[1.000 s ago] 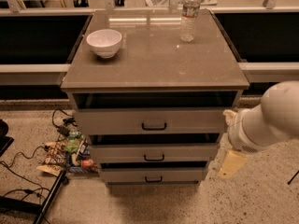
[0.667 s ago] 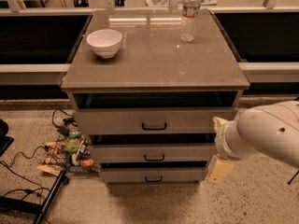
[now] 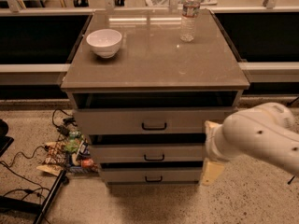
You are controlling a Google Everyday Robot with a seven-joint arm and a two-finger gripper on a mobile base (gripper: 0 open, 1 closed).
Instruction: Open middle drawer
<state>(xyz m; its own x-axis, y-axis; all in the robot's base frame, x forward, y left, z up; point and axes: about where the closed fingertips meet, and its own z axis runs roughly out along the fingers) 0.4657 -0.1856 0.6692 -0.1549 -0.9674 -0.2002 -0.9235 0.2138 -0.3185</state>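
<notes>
The grey-brown cabinet stands in the middle of the camera view with three drawers. The middle drawer has a wide, shallow grey front and a small black pull handle. Its front sits about in line with the other fronts, with a dark gap above it. My white arm reaches in from the right. My gripper hangs beside the cabinet's lower right corner, level with the middle and bottom drawers, to the right of the handle and apart from it.
A white bowl and a clear water bottle stand on the cabinet top. The top drawer and bottom drawer have black handles too. Snack packets and cables lie on the floor at left.
My arm has swung left and toward the cabinet, and the gripper now hangs close to its lower right corner. The drawers have not moved.
</notes>
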